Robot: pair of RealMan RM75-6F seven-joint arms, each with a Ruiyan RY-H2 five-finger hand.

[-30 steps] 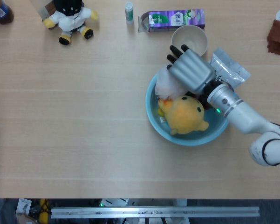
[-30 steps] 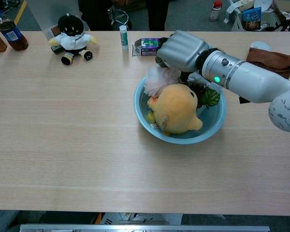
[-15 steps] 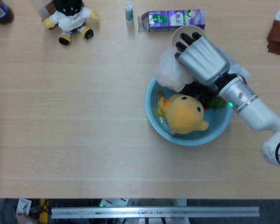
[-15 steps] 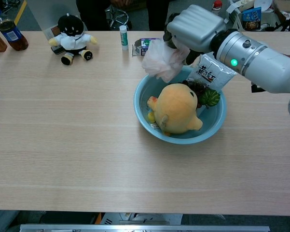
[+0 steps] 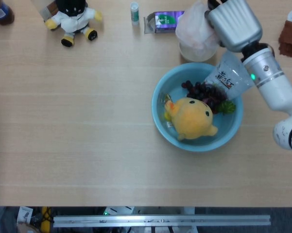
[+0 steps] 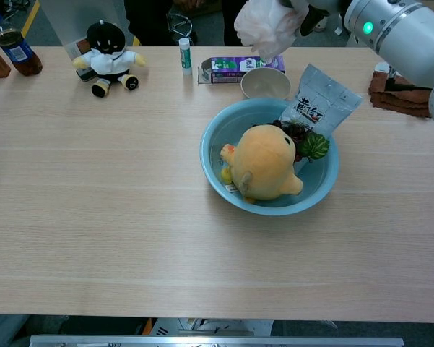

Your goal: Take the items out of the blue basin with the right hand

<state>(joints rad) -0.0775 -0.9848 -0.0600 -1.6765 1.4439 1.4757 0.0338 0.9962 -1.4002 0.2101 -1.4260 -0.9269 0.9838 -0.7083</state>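
The blue basin (image 5: pixel 160 119) (image 6: pixel 209 163) holds a yellow plush chick (image 5: pixel 193 118) (image 6: pixel 263 163), dark grapes with a green leaf (image 5: pixel 201 92) (image 6: pixel 307 141), and a silver snack packet (image 5: pixel 228 77) (image 6: pixel 321 97) leaning on its far rim. My right hand (image 5: pixel 233 23) is raised high above the table behind the basin and grips a pale pink crumpled bundle (image 5: pixel 194 26) (image 6: pixel 267 25), which hangs over the cream bowl (image 5: pixel 197 49) (image 6: pixel 266 83). The left hand is out of both views.
A purple carton (image 5: pixel 163 20) (image 6: pixel 227 69) and a small white tube (image 5: pixel 134 12) (image 6: pixel 184 54) stand at the back. A black-and-white plush toy (image 5: pixel 72 19) (image 6: pixel 108 54) is back left, a brown cloth (image 5: pixel 290 36) (image 6: pixel 408 90) far right, bottles (image 6: pixel 11 47) far left.
My right hand has lifted the pale pink bundle out of the basin, up and toward the back, over the cream bowl. The grapes and snack packet in the basin are now uncovered.
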